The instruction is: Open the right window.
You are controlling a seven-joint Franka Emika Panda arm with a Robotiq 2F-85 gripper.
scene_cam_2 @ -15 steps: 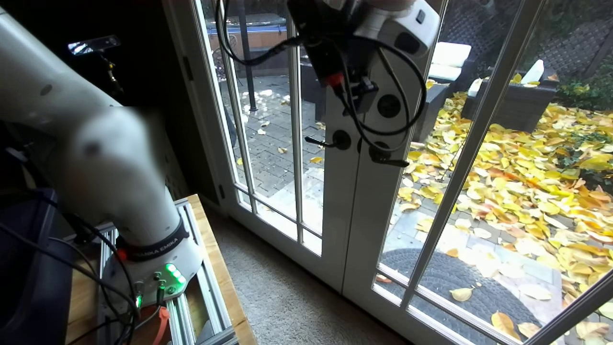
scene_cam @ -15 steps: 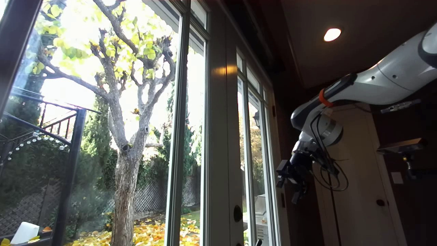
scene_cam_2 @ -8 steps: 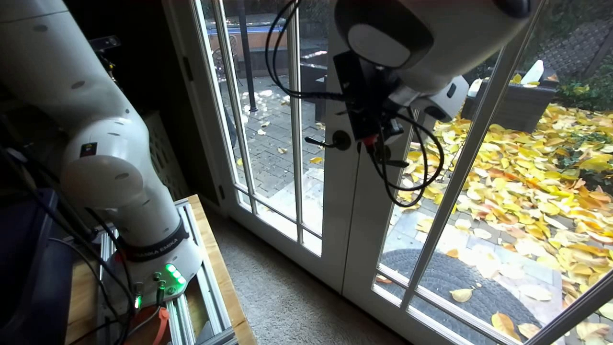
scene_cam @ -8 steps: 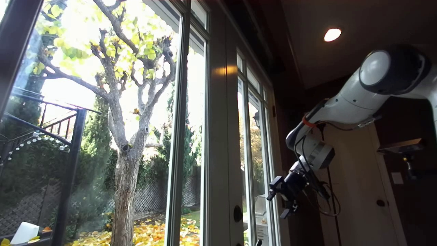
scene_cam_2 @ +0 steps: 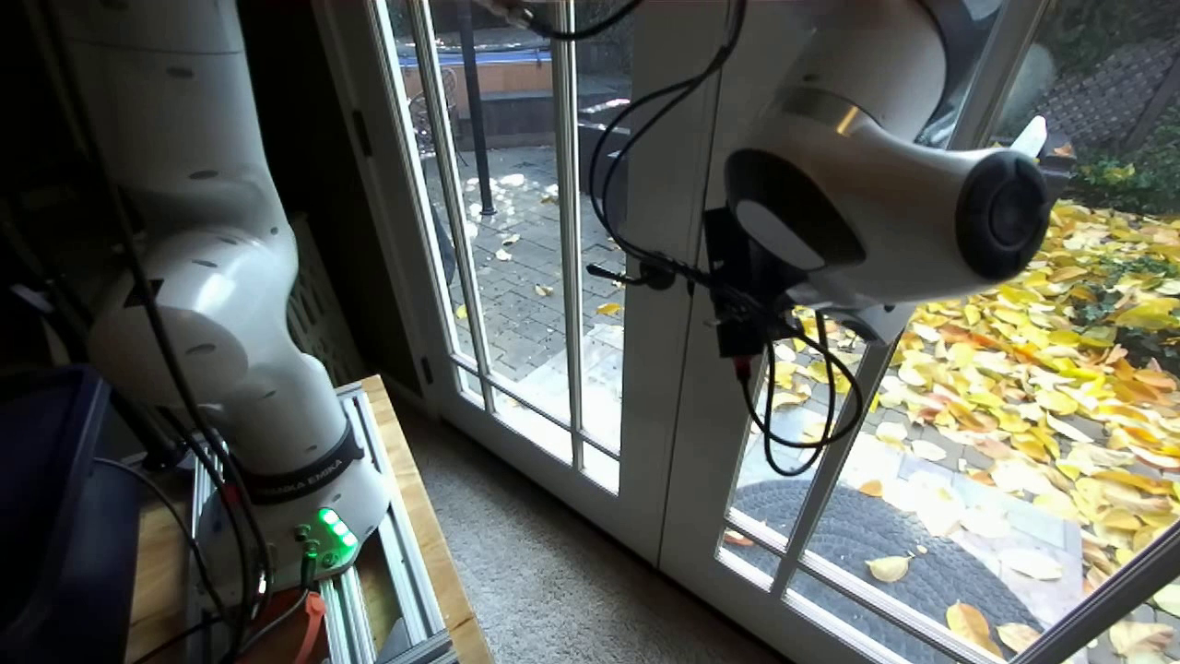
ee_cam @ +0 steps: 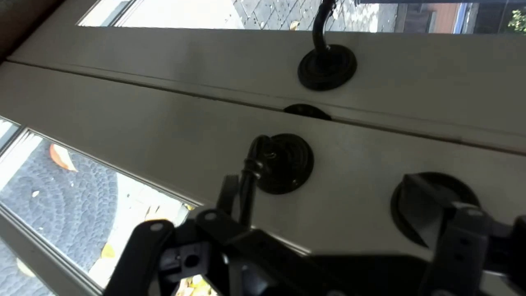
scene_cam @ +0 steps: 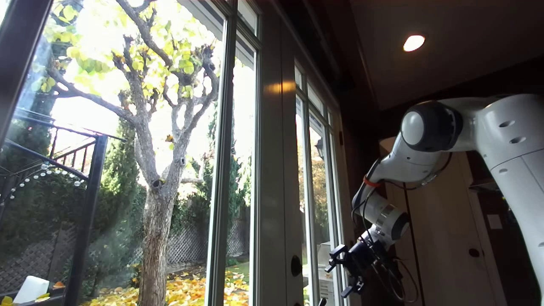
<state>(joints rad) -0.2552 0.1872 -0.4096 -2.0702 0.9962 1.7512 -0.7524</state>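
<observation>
Two black fingers (ee_cam: 421,209) of my gripper (scene_cam: 336,281) are spread wide. In the wrist view the lever handle (ee_cam: 248,185), a slender bent bar of dark metal, appears between them, just beside one finger; whether these touch, I cannot tell. The other finger partly covers a dark round plate (ee_cam: 454,187). Both fittings sit on the right window (scene_cam: 316,187), a tall glazed door leaf with smooth painted frame, which is in front of the gripper and meets the left door (scene_cam_2: 569,277) at a thin seam. Through its glass I see a round mat (scene_cam_2: 876,526) of ridged, rope-like texture, and yellow leaves (scene_cam_2: 1032,369) strewn thickly outside. Well apart from the gripper, my arm's base (scene_cam_2: 290,516), white and rounded, stands on metal rails (scene_cam_2: 406,553) edged by a pale wooden board (scene_cam_2: 442,563). Next to it is a dark blue box (scene_cam_2: 55,535); what it contains, I cannot see. A nubby grey carpet (scene_cam_2: 544,572) lies between this base and the right window.
</observation>
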